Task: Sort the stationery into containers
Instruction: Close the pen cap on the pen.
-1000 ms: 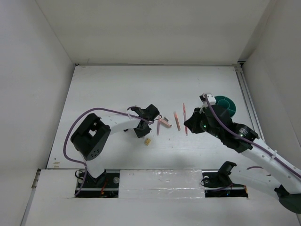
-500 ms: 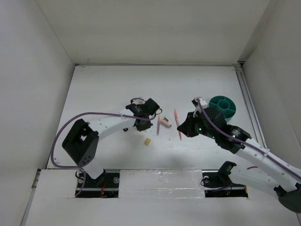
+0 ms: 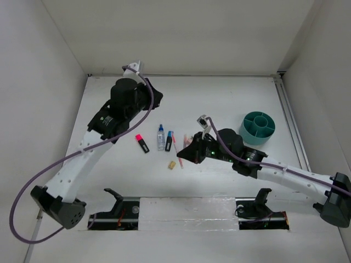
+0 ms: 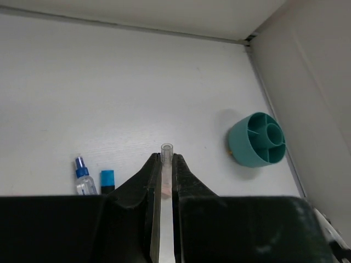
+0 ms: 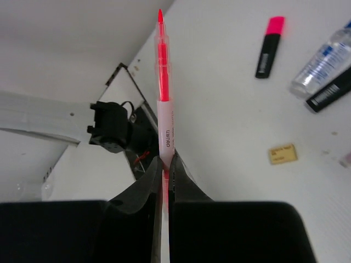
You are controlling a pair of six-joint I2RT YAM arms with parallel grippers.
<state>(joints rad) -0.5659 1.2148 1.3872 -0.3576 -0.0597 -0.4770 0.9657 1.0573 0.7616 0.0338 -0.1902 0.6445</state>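
The teal-green divided cup (image 3: 258, 127) stands at the right; it also shows in the left wrist view (image 4: 258, 138). My left gripper (image 3: 154, 98) is raised high at the back left, shut on a thin clear-tipped salmon pencil (image 4: 166, 164). My right gripper (image 3: 185, 155) is well above the table centre, shut on a pink-salmon pencil (image 5: 163, 82) that sticks out past the fingers. On the table lie a pink-capped black marker (image 3: 142, 143), a clear blue-capped bottle (image 3: 160, 137), a blue-capped black marker (image 3: 169, 141), a tiny tan piece (image 3: 172, 164) and a pink block (image 3: 188, 141).
White walls close the table at the back and both sides. A rail runs along the right edge (image 3: 288, 118). The arm bases and mounts sit along the near edge (image 3: 186, 211). The right wrist view shows a black mount (image 5: 112, 131) at the near edge.
My left arm has risen from the table centre up to the back left, uncovering the markers and bottle. My right gripper has moved left from beside the cup and now holds a pencil.
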